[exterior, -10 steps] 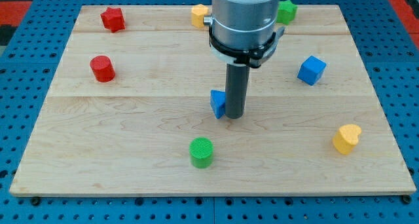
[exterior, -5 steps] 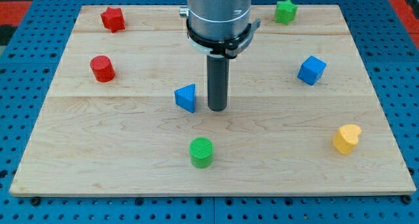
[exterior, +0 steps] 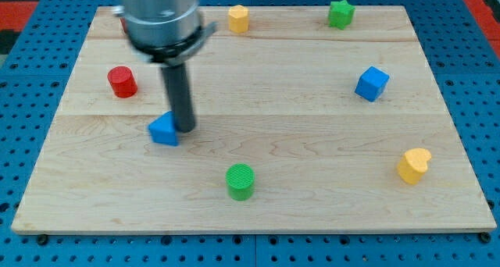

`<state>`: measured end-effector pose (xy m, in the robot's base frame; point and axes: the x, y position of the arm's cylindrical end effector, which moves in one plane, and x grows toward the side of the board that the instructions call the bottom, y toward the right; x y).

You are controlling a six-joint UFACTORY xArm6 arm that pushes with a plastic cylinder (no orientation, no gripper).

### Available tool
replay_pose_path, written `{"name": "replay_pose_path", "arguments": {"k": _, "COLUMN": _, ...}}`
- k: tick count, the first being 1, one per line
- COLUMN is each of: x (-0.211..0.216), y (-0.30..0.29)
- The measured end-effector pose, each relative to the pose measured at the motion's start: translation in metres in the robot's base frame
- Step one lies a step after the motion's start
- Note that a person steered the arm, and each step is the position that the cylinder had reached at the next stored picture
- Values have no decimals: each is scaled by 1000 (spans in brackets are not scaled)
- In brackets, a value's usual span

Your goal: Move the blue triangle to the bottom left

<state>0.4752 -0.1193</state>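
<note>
The blue triangle [exterior: 163,130] lies on the wooden board [exterior: 312,158], left of the middle. My tip [exterior: 183,129] sits right against its right side, touching it. The rod rises from there to the arm's grey body at the view's top left, which hides the red star block.
A red cylinder [exterior: 122,81] stands at the left. A green cylinder [exterior: 241,181] is at the bottom middle. A yellow block [exterior: 238,19] and a green star [exterior: 340,14] sit at the top edge. A blue cube [exterior: 372,83] is at the right, a yellow block [exterior: 413,165] at the bottom right.
My tip has slid leftward, pushing the blue triangle left and slightly down. The arm's body now covers the red star and has uncovered the yellow block at the top.
</note>
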Motion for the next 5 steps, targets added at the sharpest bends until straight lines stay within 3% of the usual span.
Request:
{"name": "replay_pose_path", "arguments": {"k": 1, "x": 16, "y": -43}}
{"name": "replay_pose_path", "arguments": {"k": 2, "x": 30, "y": -47}}
{"name": "replay_pose_path", "arguments": {"k": 3, "x": -4, "y": -37}}
{"name": "replay_pose_path", "arguments": {"k": 5, "x": 18, "y": -77}}
